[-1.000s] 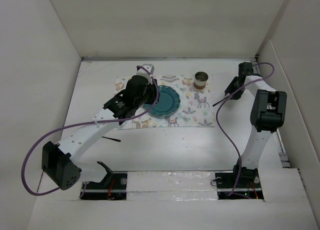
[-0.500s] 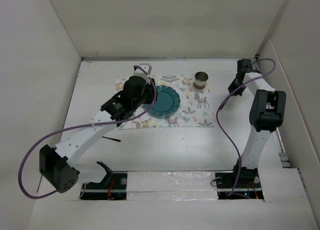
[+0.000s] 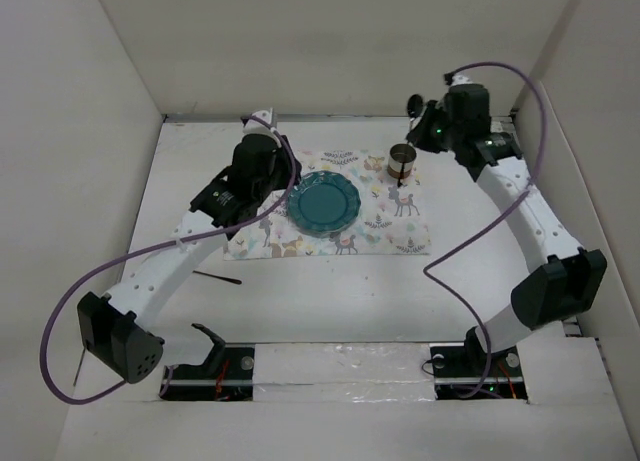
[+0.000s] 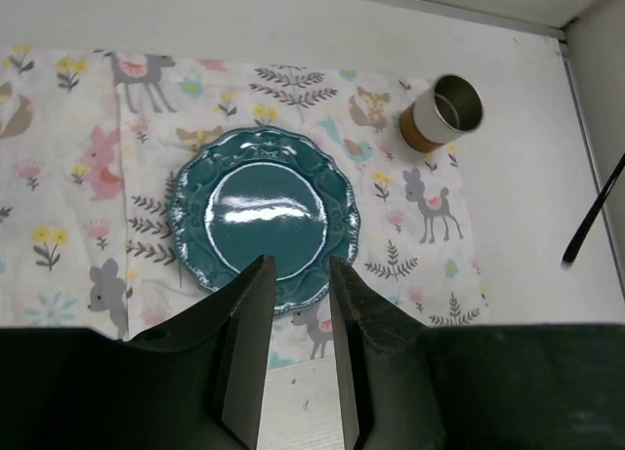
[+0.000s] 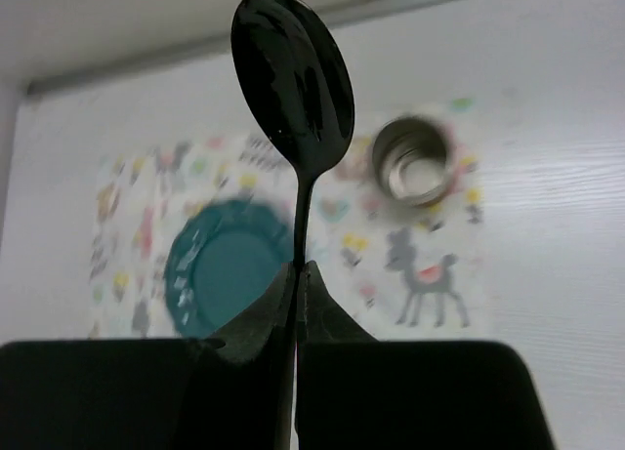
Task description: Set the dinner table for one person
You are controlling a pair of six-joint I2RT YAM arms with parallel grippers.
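The dinner table is a white top walled by white panels. On it lies an animal-print placemat with a teal plate at its middle and a metal cup at its far right corner. My right gripper is shut on the handle of a black spoon, held bowl-up in the air beside the cup; from above, the spoon sticks out left of the wrist. My left gripper hovers part open by the far left rim of the plate, nothing between its fingers.
A thin black utensil lies on the bare table near the left arm. White walls close in the back and both sides. Purple cables loop off both arms. A thin black bar crosses the right edge of the left wrist view.
The right arm swung from the far right corner toward the cup, now holding the black spoon up. The left arm shifted slightly left by the plate.
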